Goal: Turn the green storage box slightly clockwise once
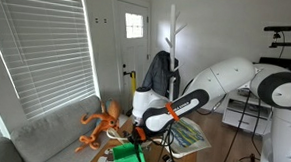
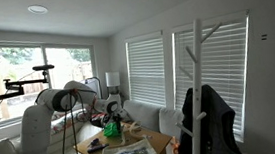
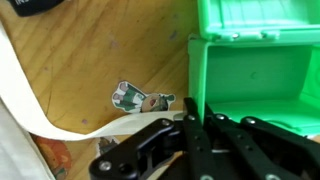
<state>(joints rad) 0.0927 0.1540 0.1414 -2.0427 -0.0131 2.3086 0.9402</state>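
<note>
The green storage box (image 3: 255, 60) fills the upper right of the wrist view, open side showing, on a wooden table. My gripper (image 3: 198, 118) sits at the box's left wall, fingers drawn close together with a thin strip of the green wall between them. In an exterior view the arm reaches down to the box (image 1: 132, 156) at the table's near edge, with the gripper (image 1: 139, 141) right on top of it. In an exterior view the box (image 2: 113, 131) is a small green spot on the table.
An orange octopus-like toy (image 1: 101, 125) lies beside the box. A tote bag (image 1: 188, 139) lies on the table (image 1: 207, 146). A cartoon sticker (image 3: 140, 97) and a white sheet (image 3: 22, 120) are to the left of the gripper. A white coat stand (image 1: 174, 37) stands behind.
</note>
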